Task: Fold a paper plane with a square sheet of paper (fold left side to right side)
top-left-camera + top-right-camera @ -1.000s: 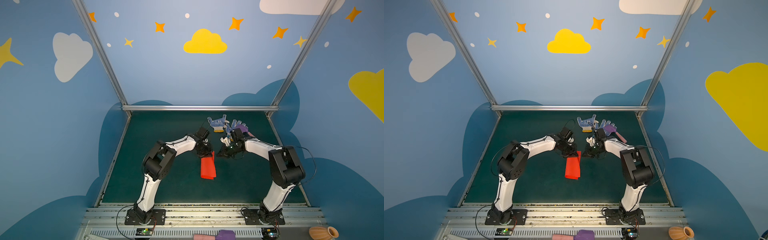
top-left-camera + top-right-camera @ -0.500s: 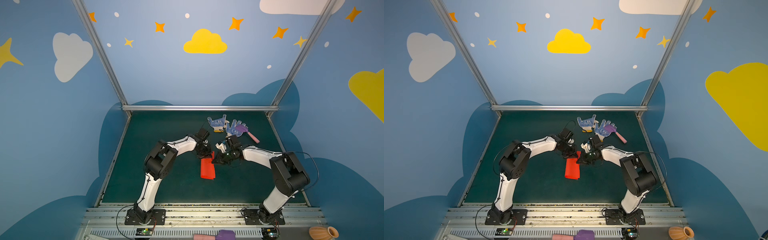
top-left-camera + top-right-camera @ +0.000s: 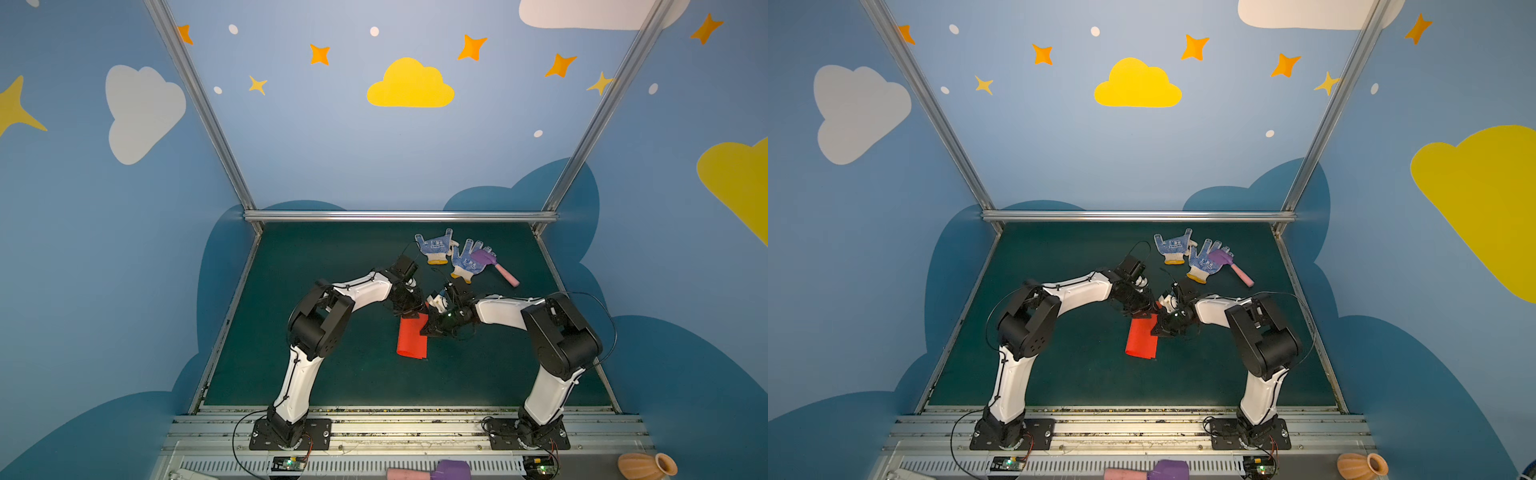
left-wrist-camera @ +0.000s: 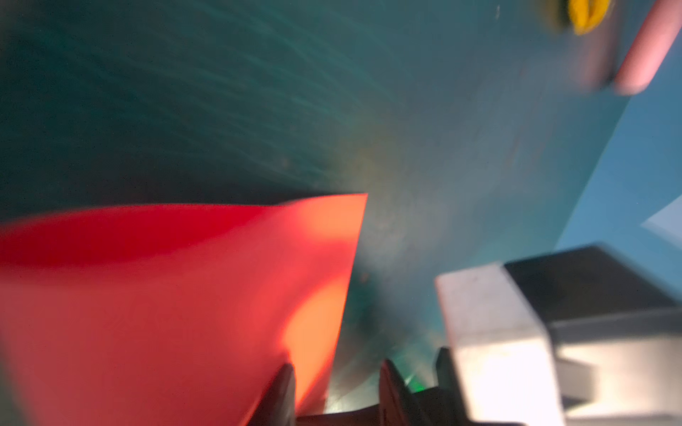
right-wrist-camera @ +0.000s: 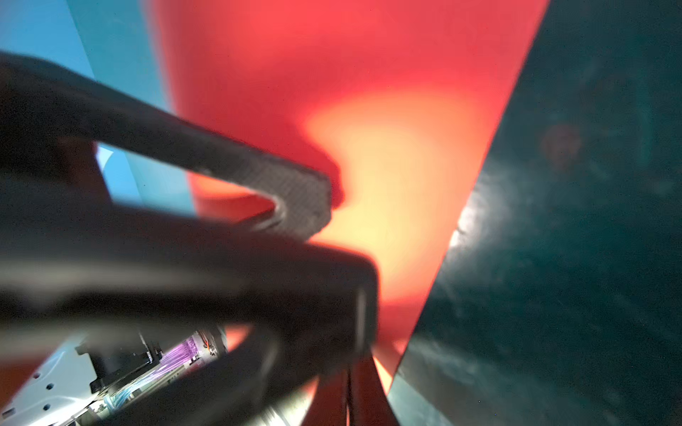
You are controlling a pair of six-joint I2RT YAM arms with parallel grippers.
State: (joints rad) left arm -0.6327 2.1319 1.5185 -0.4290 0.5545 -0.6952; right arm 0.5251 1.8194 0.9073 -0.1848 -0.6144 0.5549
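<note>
Taking the green mat (image 3: 332,270) as a clock face with twelve at the back wall, the left gripper (image 3: 412,308) hung just past the centre toward twelve, over the far end of the red paper (image 3: 411,338). In the left wrist view its jaws stood partly apart around the paper's (image 4: 166,313) side edge, one dark finger (image 4: 286,383) behind the paper and the gap too wide for a grip on it.

The paper lay near the centre of the mat in both top views (image 3: 1142,338). It was a narrow upright rectangle whose long sides ran roughly from twelve to six, the near end toward six. In the wrist views it bowed up off the mat rather than lying flat.

The right gripper (image 3: 428,330) came in from three o'clock, its tip at the paper's right edge. Its jaws were closed. Through the blur it could not be told whether they pinched the paper or only touched it.

Two blue-dotted gloves (image 3: 434,247) lay at about one o'clock. A purple-and-pink spatula lay just right of them, its head on one glove.
</note>
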